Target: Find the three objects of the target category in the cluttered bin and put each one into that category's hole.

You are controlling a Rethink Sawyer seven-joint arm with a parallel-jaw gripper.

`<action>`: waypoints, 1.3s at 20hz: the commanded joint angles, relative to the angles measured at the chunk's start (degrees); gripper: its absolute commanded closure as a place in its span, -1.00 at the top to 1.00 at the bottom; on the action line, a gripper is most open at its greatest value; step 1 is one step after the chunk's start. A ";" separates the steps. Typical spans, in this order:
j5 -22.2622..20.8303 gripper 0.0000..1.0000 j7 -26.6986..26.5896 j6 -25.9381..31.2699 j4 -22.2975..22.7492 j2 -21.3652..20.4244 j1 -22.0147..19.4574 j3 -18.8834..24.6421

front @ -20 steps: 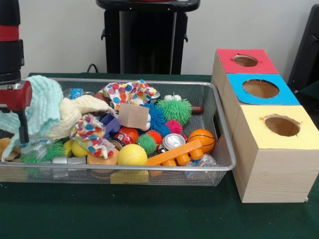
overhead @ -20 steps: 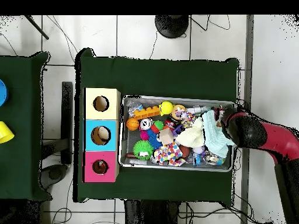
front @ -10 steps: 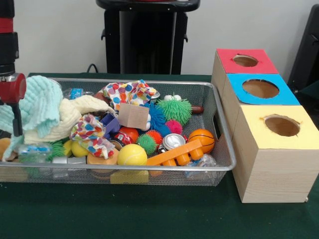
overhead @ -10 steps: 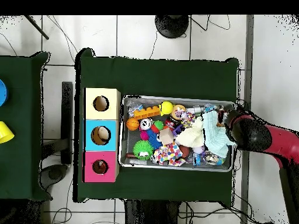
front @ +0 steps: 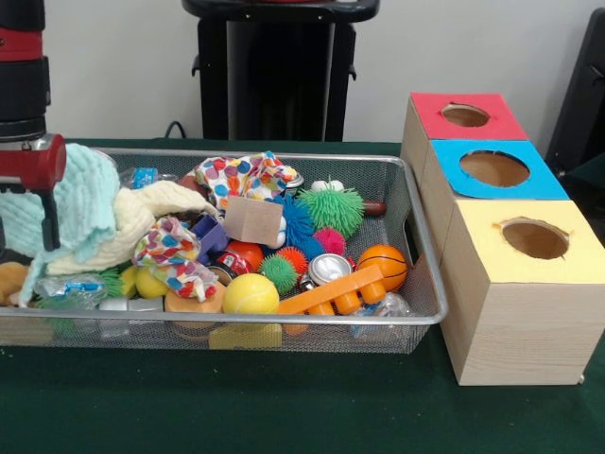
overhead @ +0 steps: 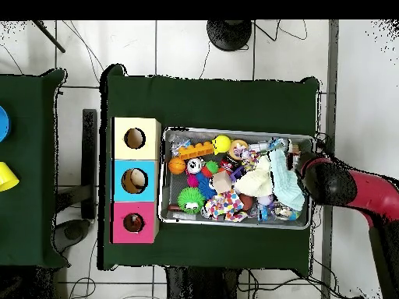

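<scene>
My gripper (front: 33, 222) hangs over the left end of the wire bin (front: 284, 320), shut on the mint green cloth (front: 90, 199), which drapes round its black finger. In the overhead view the gripper (overhead: 296, 166) sits at the bin's right end (overhead: 234, 131), against the mint cloth (overhead: 282, 183). Beside the bin stand three wooden boxes with holes: red (front: 465, 115), blue (front: 494, 168) and yellow (front: 534, 238). The bin holds a cream cloth (front: 151, 203), a spotted cloth (front: 241, 178), a yellow ball (front: 250, 295), a small basketball (front: 382, 265) and a green spiky ball (front: 331, 210).
An orange toy block (front: 340, 291) and a tin can (front: 329, 269) lie near the bin's front rim. Crinkled plastic wrap (front: 66, 287) lies under the cloth. Overhead, a second green table (overhead: 23, 167) stands to the left of the boxes.
The gripper rose slightly and shifted a little sideways over the last second. The mint cloth shifted with it. The plastic wrap in the bin moved too.
</scene>
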 commanded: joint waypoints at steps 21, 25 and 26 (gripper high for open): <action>-0.21 1.00 -3.84 -0.62 3.50 5.06 -3.07 0.52; 0.32 1.00 -5.06 0.66 3.56 4.89 -4.08 1.42; 0.39 1.00 -5.22 0.88 3.54 4.88 -4.20 1.56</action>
